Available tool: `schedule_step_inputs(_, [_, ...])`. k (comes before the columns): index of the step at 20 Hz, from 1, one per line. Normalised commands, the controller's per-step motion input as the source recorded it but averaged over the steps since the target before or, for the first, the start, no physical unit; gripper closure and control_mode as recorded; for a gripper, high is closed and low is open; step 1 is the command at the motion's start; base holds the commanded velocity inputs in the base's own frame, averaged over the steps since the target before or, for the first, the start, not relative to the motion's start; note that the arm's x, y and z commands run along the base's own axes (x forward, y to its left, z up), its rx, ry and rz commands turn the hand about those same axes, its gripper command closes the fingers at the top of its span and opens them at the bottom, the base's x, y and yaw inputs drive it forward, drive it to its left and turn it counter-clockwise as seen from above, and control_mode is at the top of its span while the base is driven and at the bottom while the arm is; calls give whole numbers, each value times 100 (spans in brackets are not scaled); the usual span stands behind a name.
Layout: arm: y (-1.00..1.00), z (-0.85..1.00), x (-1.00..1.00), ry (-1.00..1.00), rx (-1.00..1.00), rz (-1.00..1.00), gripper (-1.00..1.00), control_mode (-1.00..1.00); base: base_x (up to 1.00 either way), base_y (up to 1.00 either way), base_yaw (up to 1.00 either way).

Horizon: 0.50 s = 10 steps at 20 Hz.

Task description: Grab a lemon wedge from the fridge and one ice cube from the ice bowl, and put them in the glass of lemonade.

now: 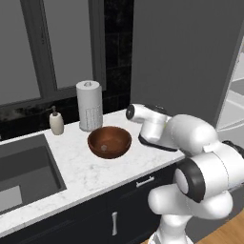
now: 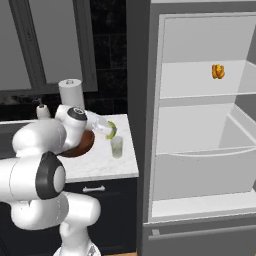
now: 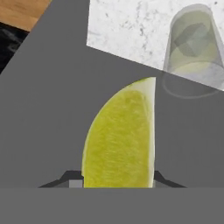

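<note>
My gripper [image 2: 108, 129] is shut on the yellow-green lemon wedge [image 2: 112, 131], holding it just above and left of the glass of lemonade [image 2: 116, 146] on the white counter. In the hand view the lemon wedge [image 3: 120, 135] stands upright between the dark fingertips [image 3: 72, 179] of the gripper [image 3: 114, 180], and the glass of lemonade [image 3: 194, 48] sits at the upper right, apart from it. The reddish-brown ice bowl [image 1: 109, 141] holds a pale ice cube [image 1: 104, 147]. The fridge [image 2: 200, 125] stands open on the right.
A paper towel roll [image 1: 89, 105] and a soap bottle [image 1: 56, 121] stand behind the bowl. The sink [image 1: 19, 171] lies at the left. An orange food item [image 2: 217, 71] sits on a fridge shelf. The counter's edge [image 2: 100, 176] runs just in front of the glass.
</note>
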Motion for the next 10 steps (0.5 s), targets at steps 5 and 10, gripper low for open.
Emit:
schedule_step_inputs(5, [-4,-14,29,0,-3,-5,100,-100,0,0,0])
schedule_step_inputs(10, [0,-23,32,0,-6,-4,100,-100,0,0,0])
